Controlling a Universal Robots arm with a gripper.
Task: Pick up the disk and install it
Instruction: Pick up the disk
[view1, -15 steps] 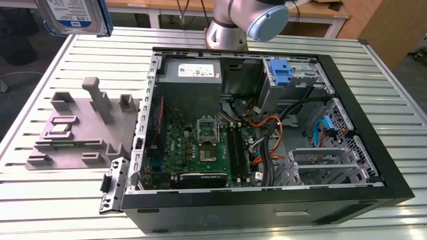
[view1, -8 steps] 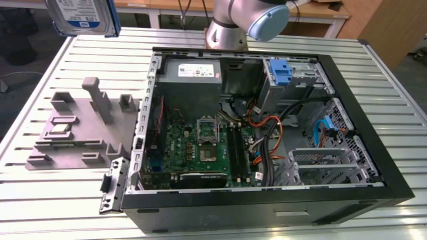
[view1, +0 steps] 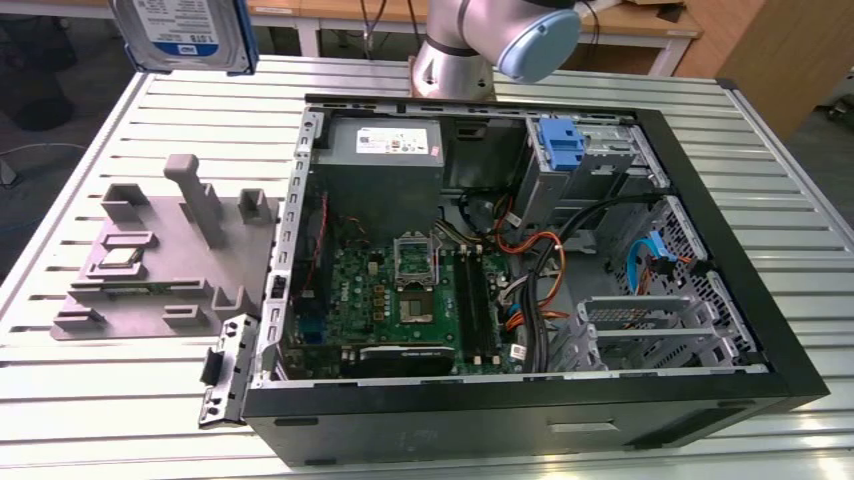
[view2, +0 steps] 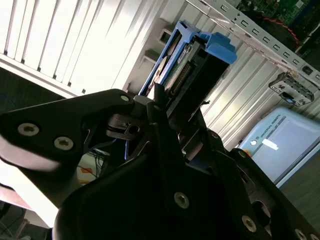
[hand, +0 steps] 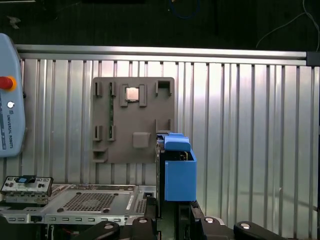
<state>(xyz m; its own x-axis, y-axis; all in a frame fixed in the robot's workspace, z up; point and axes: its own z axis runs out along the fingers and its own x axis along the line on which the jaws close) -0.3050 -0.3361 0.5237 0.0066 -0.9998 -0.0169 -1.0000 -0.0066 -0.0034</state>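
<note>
A ribbed metal tabletop (view1: 120, 400) carried the whole setup, with dim workshop floor past its edges. The disk (view1: 183, 35) was up in the air and well apart from the open computer case (view1: 534, 420). In the exterior view it showed at the upper left, over the tabletop's far corner. Its blue-and-white label faced the camera, the blue carrier framed its sides, and the picture's upper edge cut it off. In the second wrist view the disk (view2: 195, 60) stood out from the black jaws, which were clenched on it from both sides, with its connector edge and blue frame in plain sight. In the first wrist view the disk (hand: 177, 172) appeared end-on as a blue block rising from between the jaws.

Beyond it, in that same view, lay a grey fixture plate (hand: 120, 145) flat on the tabletop (hand: 240, 125), with a small square chip sitting in one of its pockets. A pale blue pendant (hand: 7, 115) sat to one side.

In the exterior view the fixture plate (view1: 147, 270) lay just beside the case, on the exterior view's left. Inside the case were the grey power supply box (view1: 380, 145), the green motherboard (view1: 387, 300), a bare blue bracket (view1: 563, 145) in the upper bay and a metal drive cage (view1: 647, 325). The arm (view1: 494, 40) rose behind the case.
</note>
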